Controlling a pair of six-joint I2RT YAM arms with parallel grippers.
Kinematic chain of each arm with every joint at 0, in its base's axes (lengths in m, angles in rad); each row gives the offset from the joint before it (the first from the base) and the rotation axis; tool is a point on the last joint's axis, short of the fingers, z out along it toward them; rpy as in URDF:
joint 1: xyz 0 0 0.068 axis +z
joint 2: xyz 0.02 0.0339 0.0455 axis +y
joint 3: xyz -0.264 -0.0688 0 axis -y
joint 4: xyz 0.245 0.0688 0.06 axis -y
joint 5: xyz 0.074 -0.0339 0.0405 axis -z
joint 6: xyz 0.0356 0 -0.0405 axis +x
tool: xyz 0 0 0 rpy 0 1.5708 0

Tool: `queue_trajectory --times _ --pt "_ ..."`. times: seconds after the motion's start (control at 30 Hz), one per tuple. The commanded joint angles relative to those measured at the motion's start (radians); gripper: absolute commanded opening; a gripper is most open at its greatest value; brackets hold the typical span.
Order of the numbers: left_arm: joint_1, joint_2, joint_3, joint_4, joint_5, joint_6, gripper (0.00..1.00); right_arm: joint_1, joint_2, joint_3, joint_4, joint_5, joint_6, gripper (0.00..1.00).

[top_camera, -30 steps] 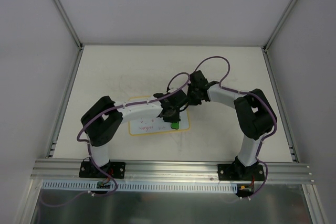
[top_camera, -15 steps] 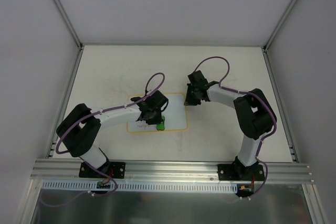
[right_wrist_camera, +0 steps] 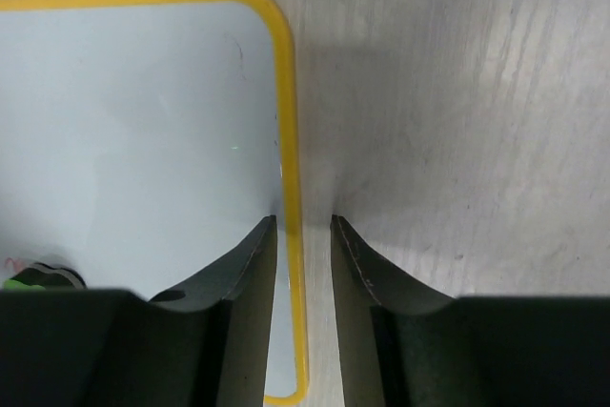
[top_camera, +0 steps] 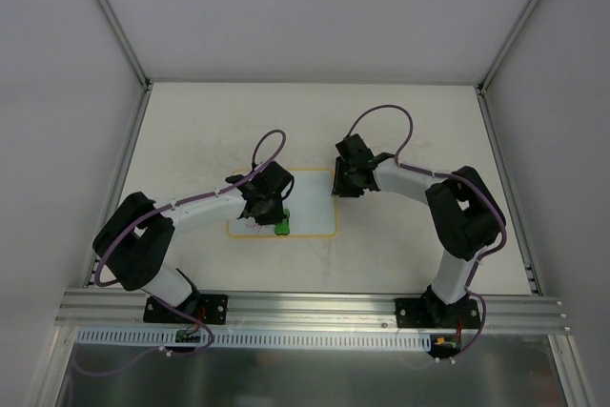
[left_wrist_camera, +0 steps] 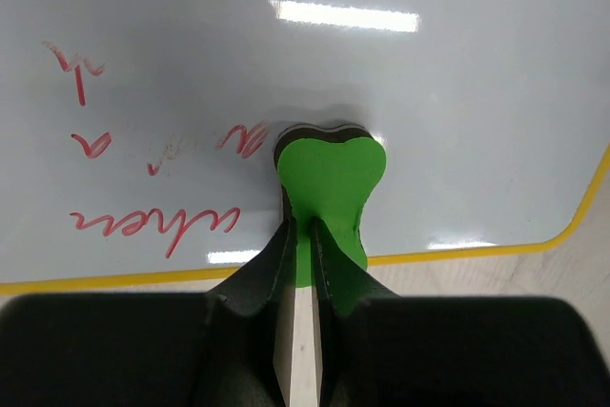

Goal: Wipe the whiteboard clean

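Left tool (left_wrist_camera: 303,235) is clamped tight on the green eraser (left_wrist_camera: 329,178), holding its near lobe. The far lobe is flat against the whiteboard (left_wrist_camera: 457,111). In the top view the whiteboard (top_camera: 310,199) lies mid-surface between the two arms, long side running left-right.

Change over the last second: the left tool (top_camera: 267,209) has dragged the eraser (top_camera: 282,227) leftward along the board's near strip, from the right-hand part to about the middle. The left arm has folded back to follow. The board seems to have crept a little left too, and the right tool (top_camera: 343,183) has gone with it.

Right tool (right_wrist_camera: 303,226) has its fingers only narrowly parted, straddling the yellow rim (right_wrist_camera: 286,92) on the board's right edge. One finger is over the white face and the other over the bare surface (right_wrist_camera: 457,92). It grips nothing that I can see; it reads as a brace.

State of the board: everything right of the eraser is clean. Red handwriting (left_wrist_camera: 152,221) remains to its left, one word near the near rim and scattered strokes farther in. There is a faint smear beside the eraser.

Judgement: roughly half wiped. The remaining left portion needs further passes. Board drift under the wiping push is the thing to watch.
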Motion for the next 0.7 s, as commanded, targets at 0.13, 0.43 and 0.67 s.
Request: queue_trajectory --times 0.13,0.43,0.67 --pt "0.011 0.048 -0.015 -0.122 -0.028 0.055 0.00 0.051 -0.011 -0.082 -0.223 0.075 0.006 0.34" --pt "0.011 0.059 -0.001 -0.110 -0.016 0.064 0.00 0.068 0.012 -0.076 -0.313 0.070 0.027 0.20" --pt "0.032 0.016 -0.039 -0.111 -0.039 0.073 0.00 -0.010 0.003 -0.135 -0.320 0.044 0.032 0.06"
